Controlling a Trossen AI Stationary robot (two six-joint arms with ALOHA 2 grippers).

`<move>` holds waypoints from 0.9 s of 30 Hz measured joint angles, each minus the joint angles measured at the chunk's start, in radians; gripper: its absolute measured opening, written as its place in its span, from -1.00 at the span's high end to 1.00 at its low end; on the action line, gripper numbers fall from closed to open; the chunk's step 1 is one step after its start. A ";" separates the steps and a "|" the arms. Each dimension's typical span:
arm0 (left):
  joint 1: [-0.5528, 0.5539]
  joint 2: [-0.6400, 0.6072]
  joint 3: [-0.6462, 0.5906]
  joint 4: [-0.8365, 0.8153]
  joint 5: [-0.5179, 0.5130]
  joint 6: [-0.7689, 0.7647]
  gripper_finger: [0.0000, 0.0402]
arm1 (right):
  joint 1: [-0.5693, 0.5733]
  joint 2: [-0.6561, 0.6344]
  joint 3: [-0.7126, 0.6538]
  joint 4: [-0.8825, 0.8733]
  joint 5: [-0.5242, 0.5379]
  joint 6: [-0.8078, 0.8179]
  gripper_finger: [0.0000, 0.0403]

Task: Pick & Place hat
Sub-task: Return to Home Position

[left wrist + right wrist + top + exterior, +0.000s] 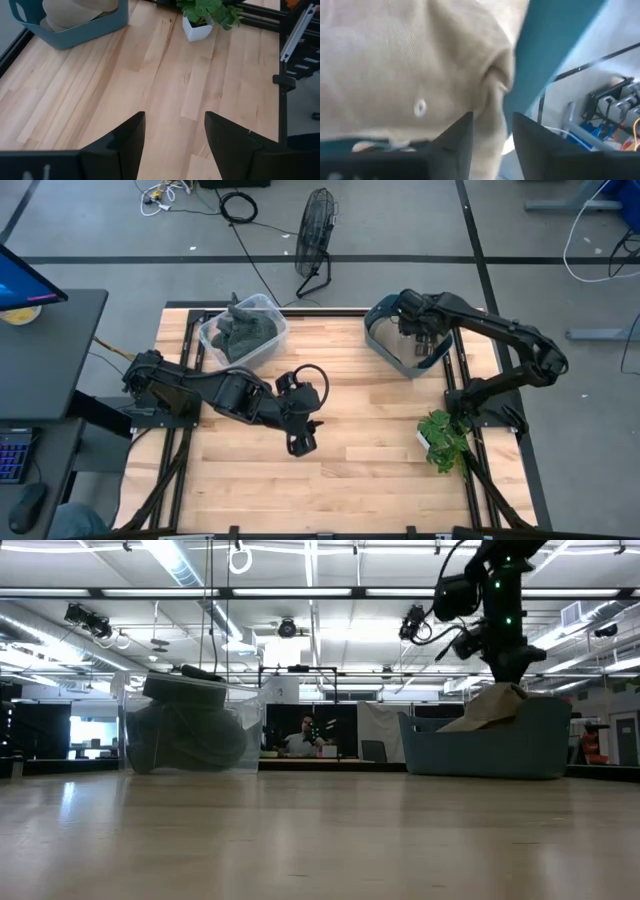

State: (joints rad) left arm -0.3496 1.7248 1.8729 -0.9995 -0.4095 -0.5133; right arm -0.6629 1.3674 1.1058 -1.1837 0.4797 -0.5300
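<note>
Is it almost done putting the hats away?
Almost. A light brown cap already lies in the blue bin, poking above its rim. The right gripper hangs open just over that cap, holding nothing; the left gripper waits open above the table. What seems left: both arms pulling back to rest.

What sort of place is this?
Most likely a robotics lab in a big open workspace: two dark robot arms stand at a wooden table, a floor fan and loose cables sit on the floor, and long ceiling lights run overhead.
</note>
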 joint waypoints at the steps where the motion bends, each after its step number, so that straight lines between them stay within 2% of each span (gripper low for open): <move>1: 0.000 0.000 0.000 0.001 0.000 0.000 -0.04 | 0.004 0.000 0.026 -0.029 0.000 0.017 0.28; 4: 0.000 0.000 0.000 0.002 0.000 0.000 -0.04 | 0.024 0.000 0.120 -0.117 -0.004 0.048 0.21; 8: 0.000 0.000 0.000 0.001 0.000 0.002 -0.04 | 0.075 -0.001 0.271 -0.193 -0.072 0.095 0.19; 13: 0.000 -0.014 0.000 0.002 -0.021 0.000 -0.04 | 0.156 -0.025 0.462 -0.217 -0.277 0.187 0.23; 20: 0.002 -0.114 0.000 -0.004 -0.120 0.004 -0.04 | 0.302 -0.089 0.650 -0.182 -0.672 0.372 0.33; 23: -0.001 -0.164 0.000 0.000 -0.131 0.049 -0.04 | 0.360 -0.121 0.682 -0.132 -0.745 0.473 0.38; 27: -0.010 -0.219 0.000 0.004 -0.178 0.054 -0.04 | 0.430 -0.164 0.687 -0.051 -0.761 0.517 0.45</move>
State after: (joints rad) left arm -0.3598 1.5054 1.8732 -0.9955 -0.5878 -0.4595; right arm -0.2334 1.2035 1.7931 -1.2347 -0.2817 -0.0133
